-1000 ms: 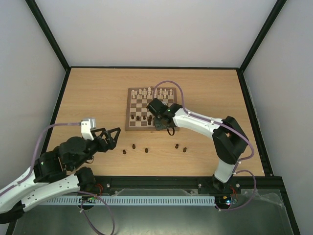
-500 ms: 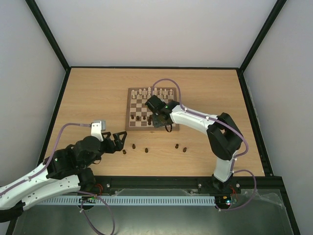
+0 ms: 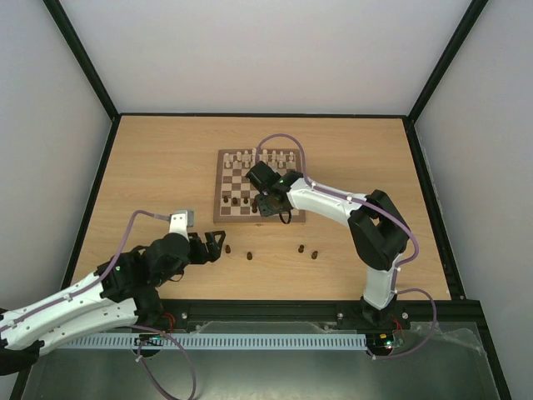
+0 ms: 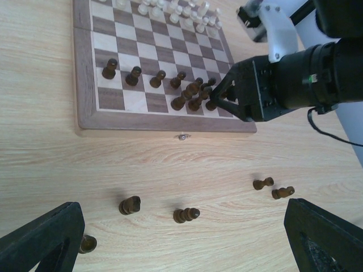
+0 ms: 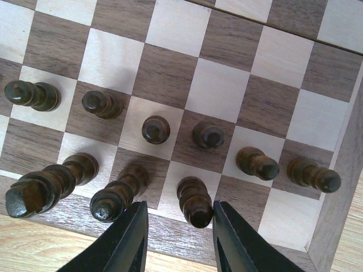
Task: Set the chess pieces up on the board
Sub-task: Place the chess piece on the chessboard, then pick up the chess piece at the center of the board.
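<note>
The board (image 3: 237,179) lies mid-table, with several dark chess pieces (image 5: 154,129) standing in its two near rows. My right gripper (image 5: 180,218) is open over the near edge. A dark piece (image 5: 194,201) stands between its fingers, close to the right finger (image 5: 238,246) and well apart from the left one. My left gripper (image 4: 182,226) is wide open, low over the table in front of the board, holding nothing. Loose dark pieces stand there upright: one (image 4: 186,215) between the fingers, another (image 4: 129,204) to its left, and two (image 4: 272,187) to the right.
Cream-white chessmen (image 3: 258,157) fill the board's far rows. Another dark piece (image 4: 87,243) stands by my left finger. The right arm (image 3: 333,200) reaches across the board's near right corner. Black rails and walls border the tabletop (image 3: 166,167).
My right gripper has opened, leaving the dark piece standing on the board's near row. My left arm has swung right and slightly back, to the loose pieces in front of the board.
</note>
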### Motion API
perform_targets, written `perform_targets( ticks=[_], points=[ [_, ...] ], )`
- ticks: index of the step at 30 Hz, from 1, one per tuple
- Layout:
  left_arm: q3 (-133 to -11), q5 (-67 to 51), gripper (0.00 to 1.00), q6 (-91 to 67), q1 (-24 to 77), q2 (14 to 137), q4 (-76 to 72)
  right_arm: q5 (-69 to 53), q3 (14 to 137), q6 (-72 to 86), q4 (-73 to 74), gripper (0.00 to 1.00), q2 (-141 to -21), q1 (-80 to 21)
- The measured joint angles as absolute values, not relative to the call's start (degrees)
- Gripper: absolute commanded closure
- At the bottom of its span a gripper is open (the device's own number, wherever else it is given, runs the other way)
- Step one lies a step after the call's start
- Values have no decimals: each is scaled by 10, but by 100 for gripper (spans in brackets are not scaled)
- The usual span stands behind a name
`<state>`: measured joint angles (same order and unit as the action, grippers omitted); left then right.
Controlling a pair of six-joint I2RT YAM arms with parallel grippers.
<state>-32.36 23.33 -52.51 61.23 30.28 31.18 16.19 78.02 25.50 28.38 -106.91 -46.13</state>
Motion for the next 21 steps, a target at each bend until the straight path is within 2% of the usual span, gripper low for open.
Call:
perform_targets(
  ticks=[6,14,19,21],
  points=[
    [-313,224,0,-531,612,339,294,161,776,256,284,62,-1060,-461],
    [-311,223,1,-534,628,392,269,161,760,257,284,61,-987,-461],
    [-311,227,5,-538,653,434,246,161,743,257,284,60,-954,-461],
    [-312,231,10,-543,669,461,236,161,731,258,285,60,-940,-461]
  ],
)
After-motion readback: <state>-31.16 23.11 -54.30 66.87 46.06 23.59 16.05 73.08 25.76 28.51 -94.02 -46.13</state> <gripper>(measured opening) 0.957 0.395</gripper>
